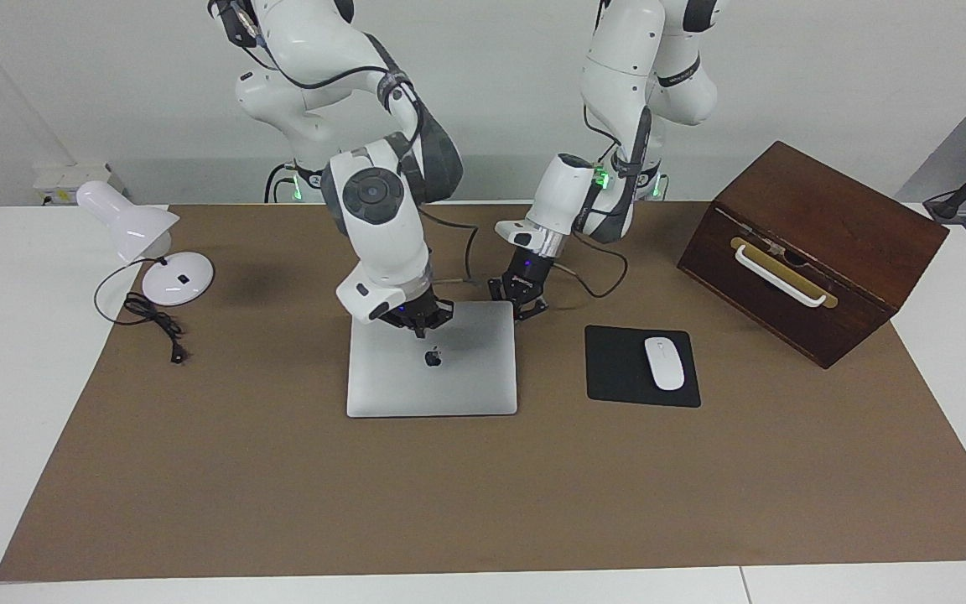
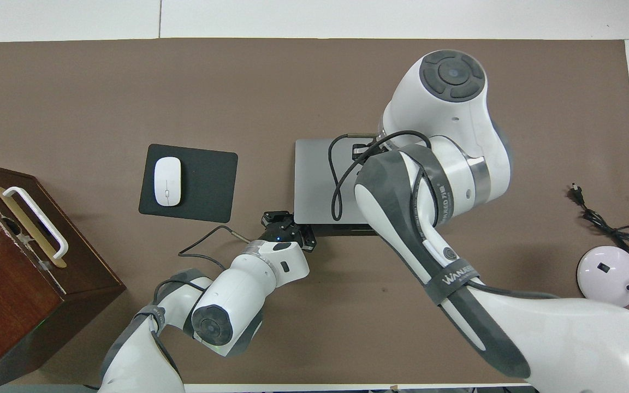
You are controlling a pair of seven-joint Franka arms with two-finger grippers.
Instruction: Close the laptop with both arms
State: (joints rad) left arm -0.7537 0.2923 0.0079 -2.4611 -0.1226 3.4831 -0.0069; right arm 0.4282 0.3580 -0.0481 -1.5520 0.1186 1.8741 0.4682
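Nearest the robots, the left gripper (image 1: 525, 307), clenched and empty, is resting at the corner of the slim silver-grey aluminium laptop (image 1: 449, 377), which is lying shut and flat mid-surface. The right gripper (image 1: 421, 323), clenched and empty, is hovering over its lid. Closing looks done; next, both arms should be clearing away.

A: Where do the two cameras sit?

B: One is high across the table, facing the robots, so the arm bases stand along its top edge. The other hangs above the robots' own end and looks steeply down and forward.

A: What do they share?

B: Both take in the whole brown mat (image 1: 282, 486), half a turn apart, with the closed laptop (image 1: 466, 382) (image 2: 314, 180) near the middle.
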